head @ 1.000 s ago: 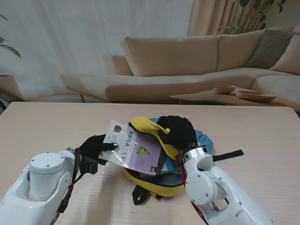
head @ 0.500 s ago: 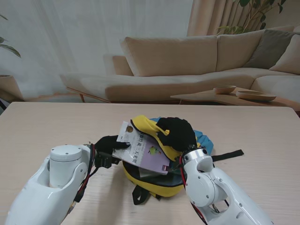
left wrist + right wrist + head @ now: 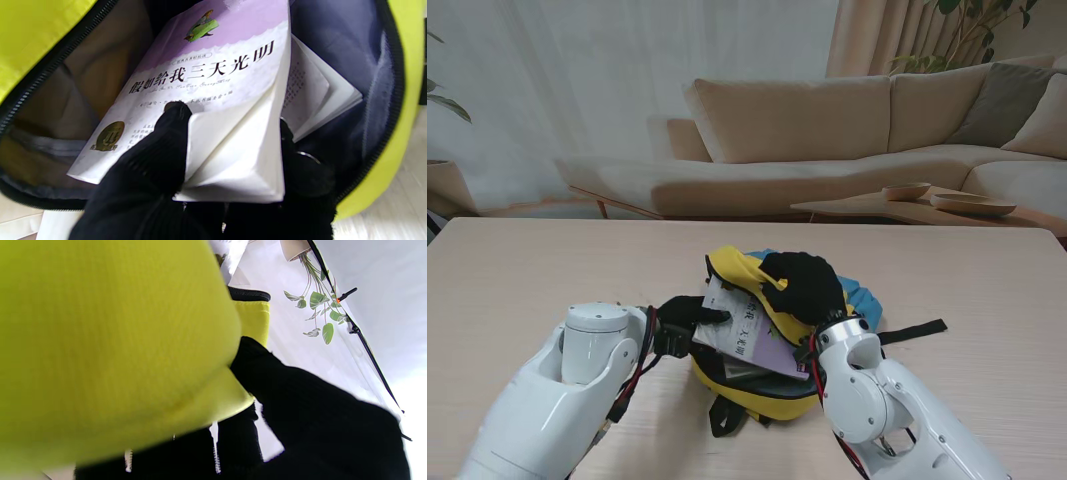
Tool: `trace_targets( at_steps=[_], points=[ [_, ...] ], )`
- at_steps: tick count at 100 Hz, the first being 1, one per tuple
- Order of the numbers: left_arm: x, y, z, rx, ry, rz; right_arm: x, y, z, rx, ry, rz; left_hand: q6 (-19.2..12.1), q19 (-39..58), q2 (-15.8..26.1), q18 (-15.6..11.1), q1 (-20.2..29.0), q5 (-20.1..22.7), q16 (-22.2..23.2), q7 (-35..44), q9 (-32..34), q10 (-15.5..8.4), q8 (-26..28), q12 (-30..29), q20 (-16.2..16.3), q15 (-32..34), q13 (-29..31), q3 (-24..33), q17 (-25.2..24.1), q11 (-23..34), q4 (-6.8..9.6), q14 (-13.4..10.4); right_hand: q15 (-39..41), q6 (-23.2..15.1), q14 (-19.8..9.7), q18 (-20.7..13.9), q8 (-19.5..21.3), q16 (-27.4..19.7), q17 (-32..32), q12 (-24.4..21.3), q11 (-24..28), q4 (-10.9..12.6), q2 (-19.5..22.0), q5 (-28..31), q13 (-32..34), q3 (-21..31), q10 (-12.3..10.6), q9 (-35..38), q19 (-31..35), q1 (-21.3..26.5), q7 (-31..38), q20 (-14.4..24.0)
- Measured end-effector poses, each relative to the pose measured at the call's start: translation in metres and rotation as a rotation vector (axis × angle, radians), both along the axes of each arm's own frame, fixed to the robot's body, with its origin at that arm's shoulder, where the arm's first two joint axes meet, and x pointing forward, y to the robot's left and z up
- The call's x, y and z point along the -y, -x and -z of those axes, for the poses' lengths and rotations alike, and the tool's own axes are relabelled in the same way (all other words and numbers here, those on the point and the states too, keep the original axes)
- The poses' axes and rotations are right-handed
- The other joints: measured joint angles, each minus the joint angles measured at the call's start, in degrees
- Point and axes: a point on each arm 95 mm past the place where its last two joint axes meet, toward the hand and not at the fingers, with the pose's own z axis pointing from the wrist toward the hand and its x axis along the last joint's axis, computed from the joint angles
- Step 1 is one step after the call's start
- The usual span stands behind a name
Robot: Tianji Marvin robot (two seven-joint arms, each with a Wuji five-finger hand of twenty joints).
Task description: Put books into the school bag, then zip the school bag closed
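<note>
The left hand [image 3: 689,318] pinches the near corner of a purple-and-white book [image 3: 745,336], thumb on the cover and fingers under the pages, while the right hand [image 3: 802,283] stays closed on the yellow flap [image 3: 739,277] of the bag [image 3: 757,398], holding its mouth open near the middle of the desk [image 3: 527,270]. Over the last second the book has moved from outside the opening, toward the desk's left edge, to lying mostly inside the bag beside another book [image 3: 317,90]. Packing looks nearly finished for this book, with release next and zipping not yet begun.
</note>
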Motion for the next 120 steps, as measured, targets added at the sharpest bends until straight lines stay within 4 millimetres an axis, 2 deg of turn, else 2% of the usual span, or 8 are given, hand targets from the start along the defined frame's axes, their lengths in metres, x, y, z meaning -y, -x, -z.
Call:
trace_targets(
  at_steps=[58,64,85,89,95,106,113,120],
  points=[
    [0.034,-0.022,0.011,-0.066,0.005,0.021,0.003,0.003,-0.001,-0.088,-0.06,-0.066,-0.96,-1.23,0.0,-0.37,1.44,-0.99,-0.87,2.3,-1.51,0.0,0.2,-0.79,-2.01,-3.84,-1.51,0.02,-1.8,-0.7,0.0,0.51,0.0,2.41,0.0,0.0,0.76,0.0,-0.76,0.03,0.02,0.02,1.64,-0.6,-0.26,-0.04,0.06,-1.37,0.0,0.01,-0.05,0.0],
    [0.037,-0.024,0.012,-0.072,0.0,0.023,0.004,0.003,-0.001,-0.089,-0.062,-0.069,-0.96,-1.8,0.0,-0.37,1.52,-2.42,-1.72,5.85,-1.51,0.0,-3.18,-1.4,-2.45,-5.61,-1.59,0.7,-1.95,-2.39,0.0,0.63,0.0,2.41,0.0,0.0,1.25,0.0,-0.79,0.04,0.02,0.02,1.64,-0.6,-0.26,-0.05,0.06,-1.41,0.0,0.01,-0.05,0.0],
    [0.042,-0.026,0.012,-0.076,-0.02,0.042,0.004,0.003,-0.001,-0.088,-0.065,-0.075,-1.0,-4.01,0.14,-0.94,3.03,-8.02,-4.12,12.95,-0.27,-0.16,-19.44,-1.48,-4.74,-10.01,-3.88,0.51,-4.83,-16.16,0.0,0.8,0.0,2.41,0.0,0.0,1.87,0.0,-0.88,0.13,0.02,0.03,1.65,-0.6,-0.29,-0.06,0.08,-1.99,0.0,0.01,-0.05,0.0],
    [0.042,-0.026,0.012,-0.075,-0.022,0.048,0.004,0.003,-0.001,-0.087,-0.065,-0.075,-1.02,-4.82,0.8,-1.19,4.43,-9.39,-4.66,13.82,-0.87,-0.16,-22.62,-1.49,-4.87,-11.03,-5.18,-2.32,-6.17,-17.64,0.92,0.83,0.0,2.41,0.0,0.0,1.92,0.0,-0.89,0.13,0.02,0.03,1.65,-0.6,-0.29,-0.06,0.08,-1.99,0.0,0.01,-0.05,0.0],
    [0.042,-0.025,0.012,-0.082,-0.025,0.052,0.004,0.003,-0.001,-0.088,-0.068,-0.075,-1.12,-6.18,1.63,-1.59,4.28,-12.79,-5.82,14.3,-3.94,-0.19,-26.79,-3.79,-5.29,-12.28,-6.48,-2.96,-7.65,-16.72,2.65,0.88,0.0,2.41,0.0,0.0,1.93,0.0,-0.98,0.13,0.02,0.03,1.66,-0.6,-0.3,-0.06,0.09,-1.99,0.0,0.01,-0.05,0.0],
    [0.039,-0.025,0.011,-0.091,-0.038,0.056,0.004,0.004,-0.001,-0.086,-0.07,-0.076,-0.18,-7.75,1.86,-1.79,-2.3,-16.53,-7.3,13.39,-8.84,-0.19,-29.09,-9.03,-5.64,-14.14,-7.89,1.51,-9.49,-10.65,3.1,0.72,0.0,2.41,0.0,0.0,1.99,0.0,-1.32,0.13,0.02,0.03,1.66,-0.6,-0.3,-0.07,0.09,-1.99,0.0,0.01,-0.05,0.0],
    [0.038,-0.024,0.01,-0.091,-0.052,0.062,0.004,0.004,-0.001,-0.086,-0.071,-0.077,-0.1,-8.33,1.86,-1.8,-2.51,-16.3,-8.18,15.28,-7.95,-0.19,-28.87,-6.72,-5.67,-14.22,-7.89,1.64,-9.63,-9.77,3.1,0.72,0.0,2.41,0.0,0.0,1.99,0.0,-1.37,0.13,0.02,0.03,1.66,-0.6,-0.3,-0.07,0.09,-1.99,0.0,0.01,-0.05,0.0],
    [0.036,-0.023,0.009,-0.095,-0.061,0.07,0.004,0.004,-0.001,-0.085,-0.072,-0.077,-0.93,-8.34,3.3,-1.81,2.02,-16.2,-8.23,20.79,-3.36,-0.34,-25.94,-2.01,-5.67,-14.2,-6.97,-4.45,-8.45,-8.3,3.12,0.7,0.0,2.41,0.0,0.0,1.99,0.0,-1.37,0.13,0.02,0.03,1.67,-0.6,-0.3,-0.07,0.09,-1.99,0.0,0.01,-0.05,0.0]
  ],
)
